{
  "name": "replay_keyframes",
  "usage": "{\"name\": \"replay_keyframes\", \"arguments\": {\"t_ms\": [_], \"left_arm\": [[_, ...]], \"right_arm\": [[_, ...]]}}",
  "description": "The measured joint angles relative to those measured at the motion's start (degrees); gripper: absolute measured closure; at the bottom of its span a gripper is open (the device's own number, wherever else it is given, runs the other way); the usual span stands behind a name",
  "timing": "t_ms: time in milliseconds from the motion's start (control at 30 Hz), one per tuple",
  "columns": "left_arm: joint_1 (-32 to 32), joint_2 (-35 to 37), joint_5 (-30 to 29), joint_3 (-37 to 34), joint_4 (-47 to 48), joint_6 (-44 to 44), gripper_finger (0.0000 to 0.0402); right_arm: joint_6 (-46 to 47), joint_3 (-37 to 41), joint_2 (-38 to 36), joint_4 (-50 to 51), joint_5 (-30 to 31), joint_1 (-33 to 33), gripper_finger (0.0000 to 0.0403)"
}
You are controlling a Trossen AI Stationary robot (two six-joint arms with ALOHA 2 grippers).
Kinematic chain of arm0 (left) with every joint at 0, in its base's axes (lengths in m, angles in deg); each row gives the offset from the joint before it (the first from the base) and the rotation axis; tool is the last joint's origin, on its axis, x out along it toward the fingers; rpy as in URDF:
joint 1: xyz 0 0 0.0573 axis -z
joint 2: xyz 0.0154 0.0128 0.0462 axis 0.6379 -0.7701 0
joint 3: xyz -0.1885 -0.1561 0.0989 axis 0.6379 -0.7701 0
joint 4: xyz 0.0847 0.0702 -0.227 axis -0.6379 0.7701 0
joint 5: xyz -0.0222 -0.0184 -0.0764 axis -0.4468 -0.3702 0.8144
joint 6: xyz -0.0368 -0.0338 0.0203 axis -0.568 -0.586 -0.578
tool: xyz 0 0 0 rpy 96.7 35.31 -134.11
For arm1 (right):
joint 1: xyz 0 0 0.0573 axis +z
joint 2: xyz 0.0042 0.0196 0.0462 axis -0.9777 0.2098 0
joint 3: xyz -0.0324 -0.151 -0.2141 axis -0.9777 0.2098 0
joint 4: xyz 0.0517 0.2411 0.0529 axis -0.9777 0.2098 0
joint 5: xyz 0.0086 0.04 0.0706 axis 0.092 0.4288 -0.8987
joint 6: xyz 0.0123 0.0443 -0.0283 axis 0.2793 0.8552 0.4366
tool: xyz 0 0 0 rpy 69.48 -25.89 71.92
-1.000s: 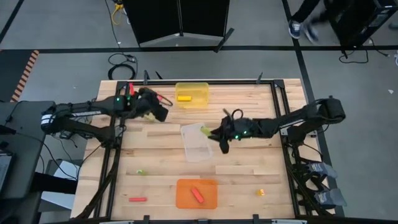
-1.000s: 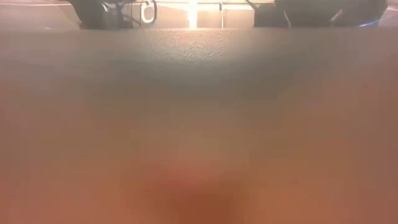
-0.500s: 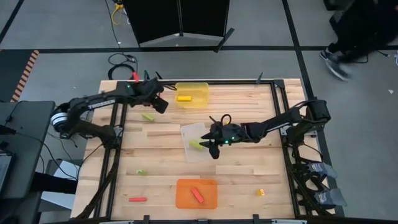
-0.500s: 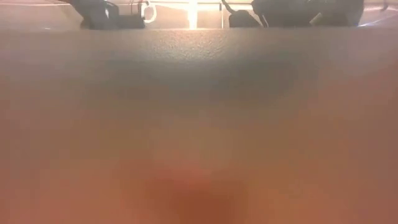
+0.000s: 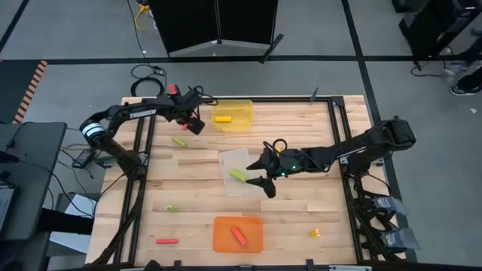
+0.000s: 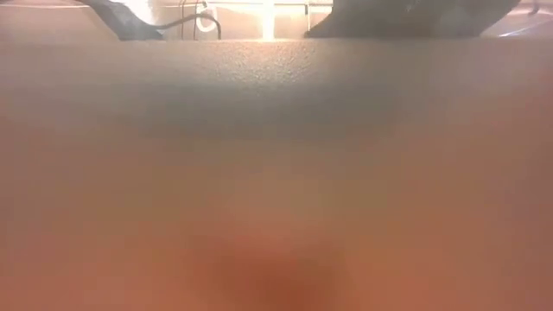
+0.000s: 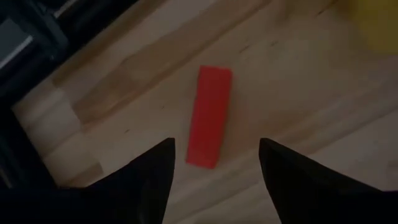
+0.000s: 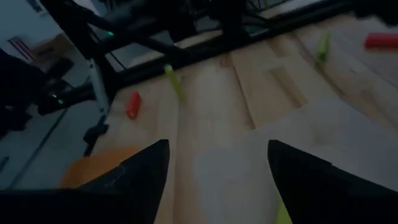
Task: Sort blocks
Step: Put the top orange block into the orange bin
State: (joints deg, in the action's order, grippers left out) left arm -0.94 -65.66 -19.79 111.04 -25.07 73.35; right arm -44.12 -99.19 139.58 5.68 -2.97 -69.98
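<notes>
My left gripper [image 5: 194,123] hangs open at the table's far left, beside the yellow tray [image 5: 242,105]. A red block [image 7: 210,118] lies flat on the wood below it, between the two fingers [image 7: 155,168], untouched. My right gripper [image 5: 258,175] stands open at the right edge of the clear tray [image 5: 230,159]. A lime green block [image 5: 238,175] lies inside that tray, just left of the fingertips. In the right wrist view the gripper [image 8: 217,146] has nothing between its fingers.
A yellow block [image 5: 221,118] lies in the yellow tray and a red block [image 5: 239,235] in the orange tray [image 5: 256,242]. Loose on the table are green blocks [image 5: 179,141] [image 5: 171,208], a red block [image 5: 166,242] and a yellow block [image 5: 317,232]. The low view is blocked.
My right gripper carried the lime green block from the clear tray's far right corner over its middle, opened, and drew back a little toward the right; the block now lies in the tray. My left gripper moved toward the far edge, over the red block.
</notes>
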Motion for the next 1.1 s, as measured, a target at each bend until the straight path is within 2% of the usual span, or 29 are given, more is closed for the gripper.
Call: {"name": "replay_keyframes", "arguments": {"t_ms": [367, 867, 967, 1100], "left_arm": [[-4.5, -4.0, 5.0, 0.0, -1.6, 7.8, 0.0122], [-4.8, -13.0, 6.5, 0.4, -2.7, 10.5, 0.0121], [-4.8, -13.3, 6.5, 0.3, -3.0, 10.5, 0.0146], [-4.7, -13.2, 7.3, 0.2, -3.2, 10.4, 0.0228]], "right_arm": [[-0.9, 0.0, -3.6, 2.4, 1.0, 1.6, 0.0122], [-0.5, 0.0, -3.0, 2.4, 1.2, 1.9, 0.0128], [-0.5, 0.0, -3.0, 2.4, 1.2, 1.9, 0.0128], [-0.5, 0.0, -3.0, 2.4, 1.2, 1.9, 0.0128]]}}
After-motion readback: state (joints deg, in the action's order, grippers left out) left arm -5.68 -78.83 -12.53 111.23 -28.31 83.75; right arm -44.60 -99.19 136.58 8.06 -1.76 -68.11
